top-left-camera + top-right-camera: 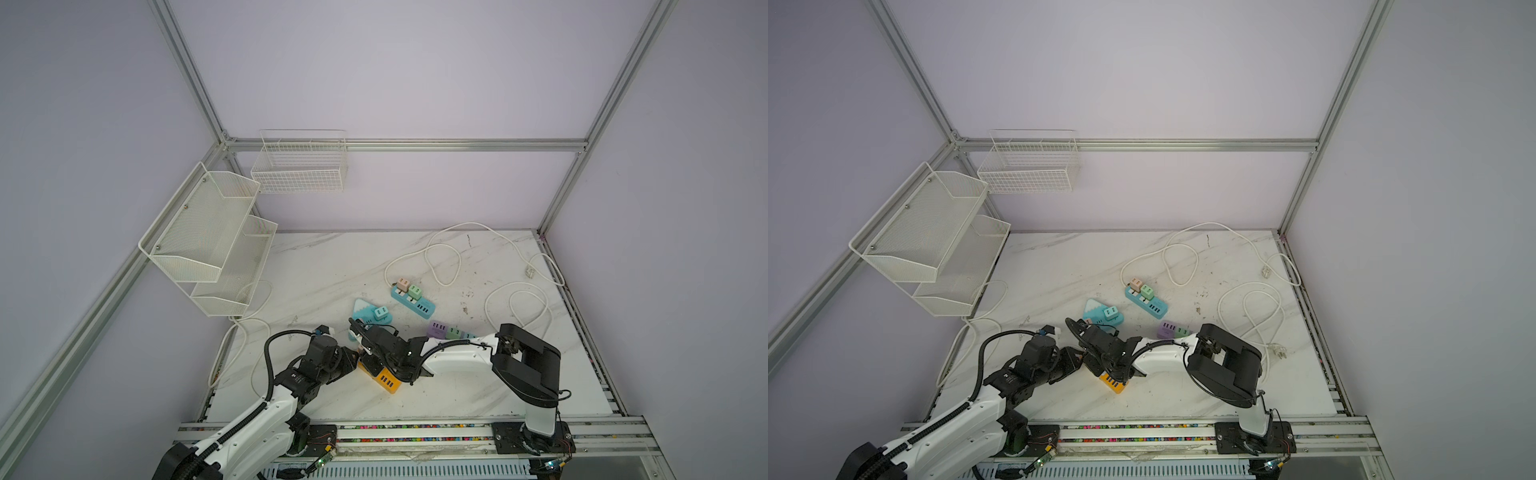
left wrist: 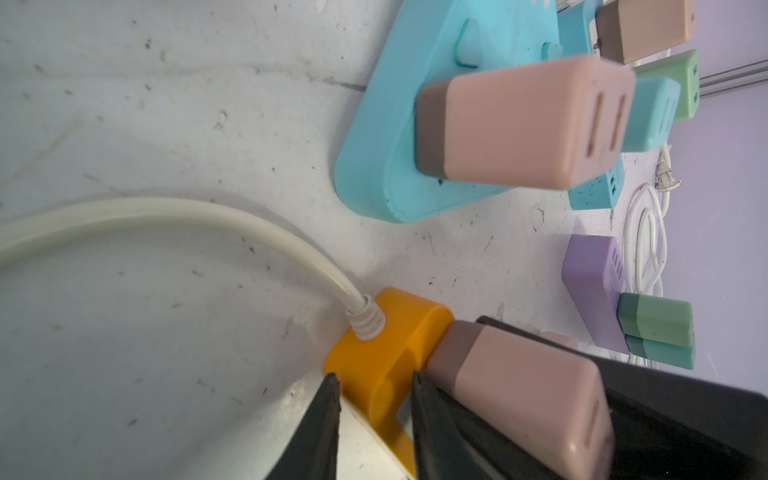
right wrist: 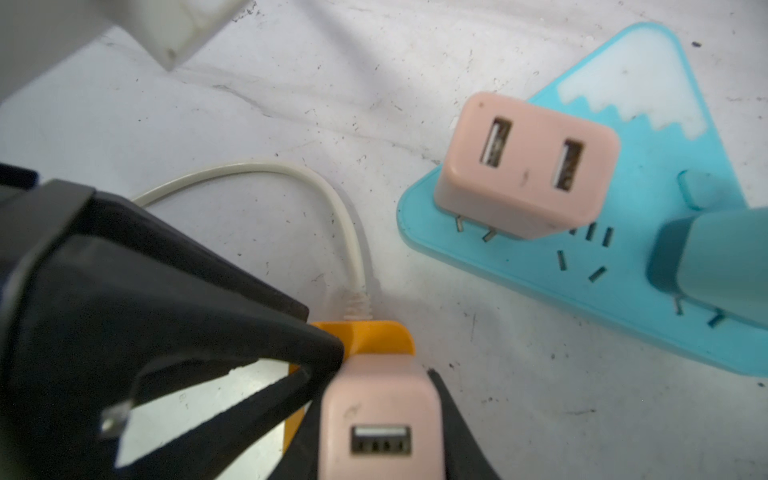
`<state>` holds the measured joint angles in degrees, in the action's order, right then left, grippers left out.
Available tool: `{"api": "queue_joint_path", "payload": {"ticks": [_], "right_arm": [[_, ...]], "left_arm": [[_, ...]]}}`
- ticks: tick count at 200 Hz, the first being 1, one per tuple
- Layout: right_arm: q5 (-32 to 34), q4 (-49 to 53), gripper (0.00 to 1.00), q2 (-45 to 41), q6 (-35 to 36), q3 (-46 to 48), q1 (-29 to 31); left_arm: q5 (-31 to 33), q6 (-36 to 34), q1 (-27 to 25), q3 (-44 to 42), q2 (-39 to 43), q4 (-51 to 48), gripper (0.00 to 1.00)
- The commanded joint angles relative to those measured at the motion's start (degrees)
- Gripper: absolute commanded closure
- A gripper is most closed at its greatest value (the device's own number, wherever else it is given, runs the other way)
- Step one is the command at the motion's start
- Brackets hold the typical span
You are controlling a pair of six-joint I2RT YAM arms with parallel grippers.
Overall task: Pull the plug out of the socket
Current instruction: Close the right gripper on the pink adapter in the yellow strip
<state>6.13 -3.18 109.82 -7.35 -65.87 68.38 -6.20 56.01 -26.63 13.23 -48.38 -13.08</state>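
Left wrist: left gripper (image 2: 376, 415) is pinching orange socket (image 2: 390, 332) steady while right gripper (image 3: 380, 449) is clamping its plug (image 2: 519, 390), likely for pulling.

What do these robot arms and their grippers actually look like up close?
The left arm and right arm have white shells, chunky black joints and ribbed black cables alongside. The left gripper and right gripper each end in two black wedge-shaped fingers.

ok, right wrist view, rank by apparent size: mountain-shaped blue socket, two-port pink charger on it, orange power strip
1. mountain-shaped blue socket
2. two-port pink charger
3. orange power strip: only a corner shows, the rest is hidden, so this rank says nothing about its real size.
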Motion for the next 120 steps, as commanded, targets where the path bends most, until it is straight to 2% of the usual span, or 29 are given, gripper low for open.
{"api": "queue_joint_path", "payload": {"ticks": [1,42,64,79,95,120], "right_arm": [[-0.05,-1.95,0.79,-2.95,-0.04,0.47,-0.53],[3.82,1.34,0.80,0.46,1.11,-3.02,2.35],[1.13,-0.77,0.81,-0.53,0.27,-2.06,2.89],[3.27,-1.07,0.81,-2.02,0.50,-0.59,1.40],[-0.78,-1.68,0.81,-3.02,-0.01,0.86,-1.99],[1.82,-0.51,0.81,-3.38,0.67,0.72,-0.94]], "left_arm": [[0.84,0.31,0.00,-2.79,-1.43,-9.88,0.72],[1.85,0.99,0.00,-2.95,-1.44,-10.39,0.73],[1.89,0.90,0.00,-2.78,-2.52,-10.34,0.73],[1.80,1.03,0.04,-2.86,-3.08,-10.30,0.73],[1.64,1.03,-0.04,-3.12,-3.39,-10.23,0.74],[1.18,1.20,-0.13,-3.30,-2.75,-9.87,0.74]]}}
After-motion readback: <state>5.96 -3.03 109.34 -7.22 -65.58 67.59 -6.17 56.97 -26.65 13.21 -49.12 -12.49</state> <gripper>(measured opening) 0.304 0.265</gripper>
